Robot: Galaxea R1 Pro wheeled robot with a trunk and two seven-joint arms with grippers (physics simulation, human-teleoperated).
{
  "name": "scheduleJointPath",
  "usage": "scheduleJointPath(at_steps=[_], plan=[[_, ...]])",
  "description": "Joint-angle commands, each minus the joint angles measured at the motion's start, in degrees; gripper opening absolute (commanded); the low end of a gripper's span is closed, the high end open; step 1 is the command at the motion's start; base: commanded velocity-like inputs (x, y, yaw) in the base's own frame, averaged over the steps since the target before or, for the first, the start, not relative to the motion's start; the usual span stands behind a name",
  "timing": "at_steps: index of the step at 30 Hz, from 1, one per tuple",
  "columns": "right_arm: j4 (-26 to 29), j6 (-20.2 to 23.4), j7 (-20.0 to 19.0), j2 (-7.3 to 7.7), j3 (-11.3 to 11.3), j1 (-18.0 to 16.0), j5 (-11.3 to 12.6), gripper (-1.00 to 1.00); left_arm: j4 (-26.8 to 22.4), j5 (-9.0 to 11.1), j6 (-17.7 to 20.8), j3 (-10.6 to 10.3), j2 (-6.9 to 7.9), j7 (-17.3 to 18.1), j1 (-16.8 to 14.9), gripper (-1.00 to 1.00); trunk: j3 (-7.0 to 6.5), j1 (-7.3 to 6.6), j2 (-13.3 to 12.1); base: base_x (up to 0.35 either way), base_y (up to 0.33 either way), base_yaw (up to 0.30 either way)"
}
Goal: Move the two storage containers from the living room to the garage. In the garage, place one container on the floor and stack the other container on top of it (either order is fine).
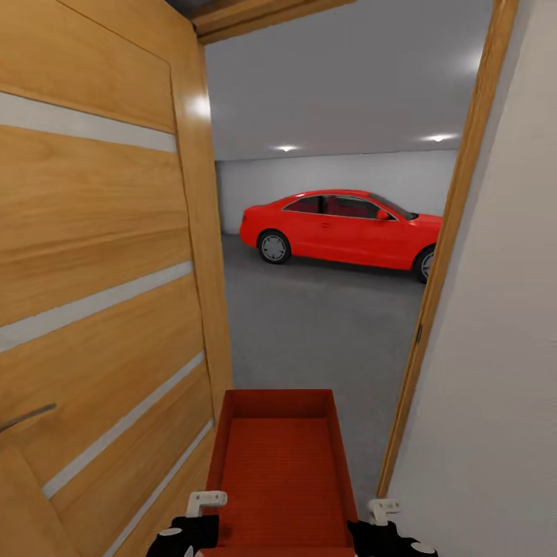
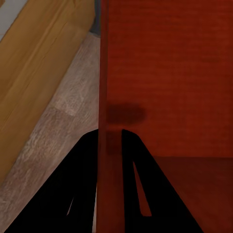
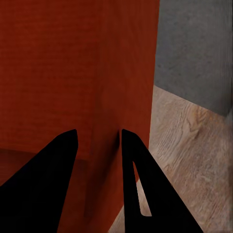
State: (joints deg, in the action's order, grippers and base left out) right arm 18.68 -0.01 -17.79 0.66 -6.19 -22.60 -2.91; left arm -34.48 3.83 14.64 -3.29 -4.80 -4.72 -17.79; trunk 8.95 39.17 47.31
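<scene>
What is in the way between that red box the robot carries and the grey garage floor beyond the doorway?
Nothing visible blocks it. The storage container, held by the left pincer and right pincer, points through the opening between the open wooden door and the door frame. The garage floor ahead lies bare up to the red car farther back.

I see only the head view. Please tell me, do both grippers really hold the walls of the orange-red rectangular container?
Observer: Yes. The left gripper has the container's thin side wall between its black fingers.
Operator: And the other one?
Observer: The right gripper straddles the opposite wall the same way.
Operator: What is under the container?
Observer: Light wood plank flooring; beyond it, grey concrete floor begins.
</scene>
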Motion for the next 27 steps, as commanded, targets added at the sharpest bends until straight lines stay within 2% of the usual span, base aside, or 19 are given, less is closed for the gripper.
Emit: scheduleJointPath(at_steps=[1,15,27], plan=[[-0.1,0.0,-0.5,-0.40,1.9,0.0,-0.5,-1.00,-1.7,0.0,0.4,0.0,-1.53,-0.5,0.0,-1.00,0.10,0.01,0.1,0.000,0.000,-0.221],[-0.1,0.0,-0.5,-0.40,1.9,0.0,-0.5,-1.00,-1.7,-0.1,0.4,0.0,-1.53,-0.5,0.0,-1.00,0.10,0.01,0.1,0.000,0.000,-0.217],[-0.1,0.0,-0.5,-0.40,1.9,0.0,-0.5,-1.00,-1.7,-0.1,0.4,0.0,-1.54,-0.5,0.0,-1.00,0.10,0.01,0.1,0.000,0.000,-0.023]])
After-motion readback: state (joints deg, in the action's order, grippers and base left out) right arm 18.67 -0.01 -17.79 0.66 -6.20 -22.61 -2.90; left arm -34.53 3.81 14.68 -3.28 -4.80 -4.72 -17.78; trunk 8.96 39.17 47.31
